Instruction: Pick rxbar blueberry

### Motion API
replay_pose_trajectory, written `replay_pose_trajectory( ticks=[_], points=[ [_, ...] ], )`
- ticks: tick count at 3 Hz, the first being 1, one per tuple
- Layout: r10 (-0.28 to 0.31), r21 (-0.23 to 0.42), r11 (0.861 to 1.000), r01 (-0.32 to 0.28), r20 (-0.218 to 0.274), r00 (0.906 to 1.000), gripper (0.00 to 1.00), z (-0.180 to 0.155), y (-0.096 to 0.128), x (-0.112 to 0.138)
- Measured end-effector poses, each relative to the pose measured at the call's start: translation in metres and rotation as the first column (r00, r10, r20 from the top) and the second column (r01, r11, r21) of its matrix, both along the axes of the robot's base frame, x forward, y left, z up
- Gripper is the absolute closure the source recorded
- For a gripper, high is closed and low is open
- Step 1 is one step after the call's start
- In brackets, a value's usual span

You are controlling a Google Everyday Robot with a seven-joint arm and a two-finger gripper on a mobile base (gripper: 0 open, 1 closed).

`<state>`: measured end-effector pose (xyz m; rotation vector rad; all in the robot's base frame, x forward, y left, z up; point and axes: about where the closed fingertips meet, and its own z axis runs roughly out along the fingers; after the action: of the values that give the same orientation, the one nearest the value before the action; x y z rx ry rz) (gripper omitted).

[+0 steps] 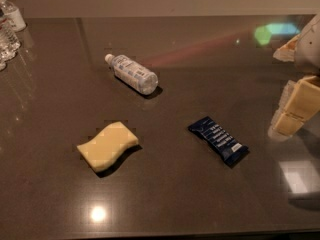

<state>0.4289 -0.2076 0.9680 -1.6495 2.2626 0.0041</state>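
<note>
The rxbar blueberry (218, 140) lies flat on the dark table (200, 74), right of centre, a navy wrapper with white lettering, turned diagonally. My gripper (292, 111) is at the right edge of the view, above the table and to the right of the bar, apart from it. It holds nothing that I can see.
A pale yellow wavy sponge (107, 145) lies left of the bar. A clear plastic water bottle (132, 74) lies on its side behind them. More upright bottles (9, 26) stand at the far left corner. Bright reflections show on the table's surface.
</note>
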Motion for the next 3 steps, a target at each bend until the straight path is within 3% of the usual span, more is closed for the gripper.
replay_pose_trajectory(
  ticks=[1,3],
  points=[
    [-0.045,0.073,0.996,0.046,-0.010,0.9989,0.00,-0.015,0.018,-0.006],
    [-0.078,0.124,0.989,0.078,0.003,0.9969,0.00,-0.055,0.059,-0.004]
  ],
)
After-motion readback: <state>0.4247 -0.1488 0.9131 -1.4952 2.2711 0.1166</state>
